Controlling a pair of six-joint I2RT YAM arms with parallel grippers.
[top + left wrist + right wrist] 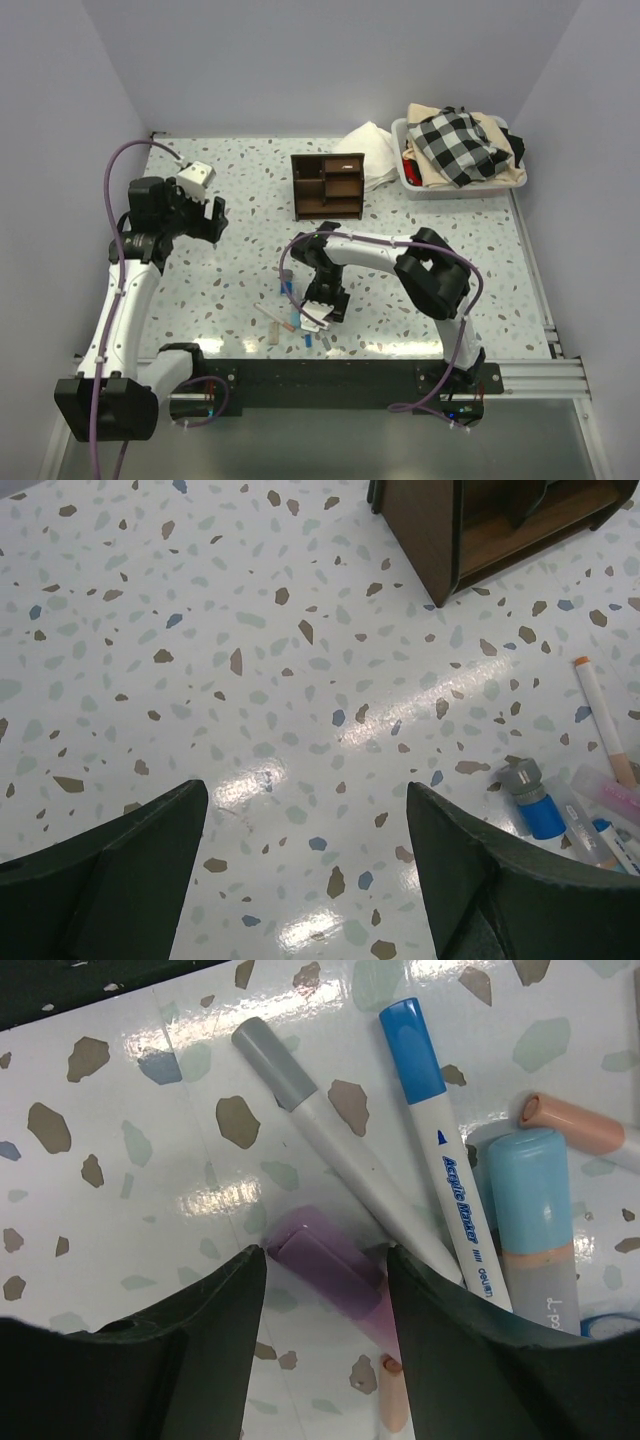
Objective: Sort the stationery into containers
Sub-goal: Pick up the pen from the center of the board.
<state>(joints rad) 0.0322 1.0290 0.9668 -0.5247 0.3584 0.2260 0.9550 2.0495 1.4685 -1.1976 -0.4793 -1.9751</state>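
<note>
Jaws of my R arm's right gripper (327, 1260) stand apart, straddling 1 pink-capped marker (335, 1280) lying flat on the table (450, 260). Rest fans out from 6 to 10 o'clock: 1 grey-capped marker (300, 1100), 1 blue-capped marker (430, 1100), 1 pale-blue stub (535, 1220), 1 orange-capped pen (575, 1125). 1 organizer (327, 185) at 12 o'clock, well apart. My left gripper (305, 830) at 10 o'clock, jaws wide apart, nothing btwn.

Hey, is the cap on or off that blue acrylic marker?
On. The right wrist view shows the blue cap seated over the end of the white acrylic marker.

White arms (125, 300), black joints (purple cables (112, 190) looped).
</note>
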